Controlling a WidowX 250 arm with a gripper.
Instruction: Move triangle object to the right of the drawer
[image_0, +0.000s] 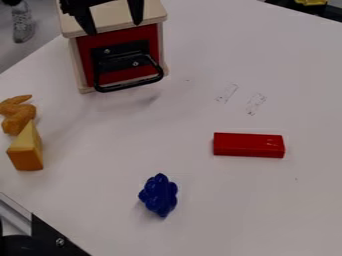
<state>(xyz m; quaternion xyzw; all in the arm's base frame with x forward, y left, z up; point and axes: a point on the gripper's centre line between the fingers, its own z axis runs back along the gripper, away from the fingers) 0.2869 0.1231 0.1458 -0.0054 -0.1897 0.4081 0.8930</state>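
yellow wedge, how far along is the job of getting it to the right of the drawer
No part looks done: the yellow wedge sits on the picture's left, off the drawer's left side. Nothing is in hand; the gripper is open above the drawer. Left to do: grasp, carry across, set down, release.

Pincer (115, 29): cut off by the top edge
Drawer box (153, 14): cut off above, partly behind the pincer
Yellow thing (311, 2): cut off above
Orange toy (19, 120): clipped at left
Worktop (287, 200): cut off right
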